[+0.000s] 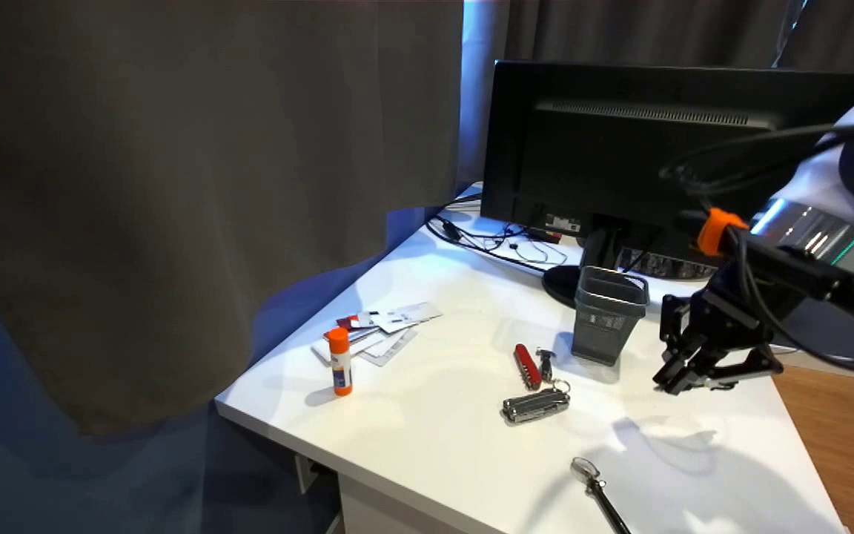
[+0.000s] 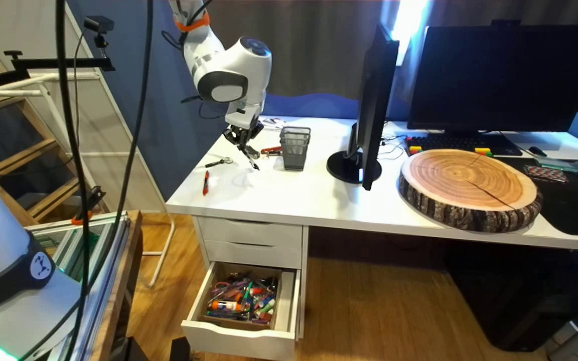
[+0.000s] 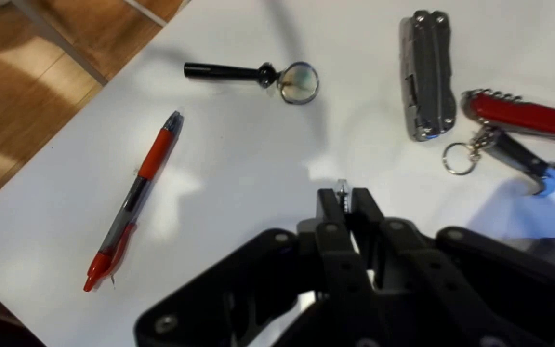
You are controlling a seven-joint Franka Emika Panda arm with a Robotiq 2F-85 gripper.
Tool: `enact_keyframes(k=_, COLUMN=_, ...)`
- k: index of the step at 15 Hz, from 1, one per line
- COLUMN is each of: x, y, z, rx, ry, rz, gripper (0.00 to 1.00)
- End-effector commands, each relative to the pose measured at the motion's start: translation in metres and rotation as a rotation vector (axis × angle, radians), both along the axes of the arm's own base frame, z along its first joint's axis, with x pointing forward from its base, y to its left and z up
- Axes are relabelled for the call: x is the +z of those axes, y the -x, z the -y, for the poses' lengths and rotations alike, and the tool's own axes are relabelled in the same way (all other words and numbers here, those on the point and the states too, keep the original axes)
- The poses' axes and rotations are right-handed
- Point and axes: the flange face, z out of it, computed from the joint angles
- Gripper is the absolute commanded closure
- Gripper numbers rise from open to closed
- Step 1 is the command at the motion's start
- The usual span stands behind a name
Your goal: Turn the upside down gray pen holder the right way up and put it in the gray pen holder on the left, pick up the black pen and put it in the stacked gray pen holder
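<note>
the black pen [image 3: 342, 188] was pinched in the gripper [image 3: 343, 198], whose fingers [image 3: 328, 209] stood almost together; in the wrist view only a small clear end with a dark core poked out between them, the rest hidden. the upper gray mesh pen holder [image 2: 295, 134] stood right way up inside the lower gray mesh pen holder [image 2: 294, 156], its rim showing above the other's in both exterior views. the gripper hung over the white desk [image 1: 427, 430], near this stack but apart from it.

close to the stack lay a red pocket knife [image 3: 528, 114] and a small keyring tool [image 3: 518, 152]; whether those two touched was hard to tell. a metal multi-tool [image 3: 429, 79] lay just beside them. farther off were a black-handled magnifying glass [image 3: 299, 83] and, nearer the desk's edge, a red-and-clear click pen [image 3: 133, 202].

in an exterior view an orange-capped glue stick [image 1: 340, 363] stood upright by a loose pile of cards [image 1: 406, 317], and a black monitor [image 1: 642, 148] rose behind the stack. also in an exterior view, a bark-edged wood slab [image 2: 469, 175] lay before a second monitor [image 2: 499, 80], and a pulled-out drawer [image 2: 244, 342] held a cardboard box [image 2: 239, 324] of pens and markers.
</note>
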Motion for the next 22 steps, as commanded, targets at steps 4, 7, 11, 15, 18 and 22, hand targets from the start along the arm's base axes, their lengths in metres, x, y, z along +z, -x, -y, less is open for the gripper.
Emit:
enact_keyframes(k=4, x=0.015, y=-0.008, z=0.011, rx=-0.005, ry=-0.016, rz=0.013, gripper=0.88)
enact_keyframes(k=7, x=0.010, y=-0.003, z=0.008, rx=0.005, ry=-0.011, rz=0.006, gripper=0.97)
enact_keyframes(k=11, x=0.035, y=-0.018, z=0.009, rx=-0.066, ry=-0.135, rz=0.054, gripper=0.97)
enact_keyframes(k=15, x=0.066, y=-0.034, z=0.011, rx=-0.126, ry=-0.242, rz=0.091, gripper=0.97)
enact_keyframes(k=18, x=0.085, y=-0.046, z=0.016, rx=-0.177, ry=-0.308, rz=0.123, gripper=0.97)
enact_keyframes(k=22, x=0.105, y=-0.060, z=0.021, rx=-0.243, ry=-0.406, rz=0.136, gripper=0.97)
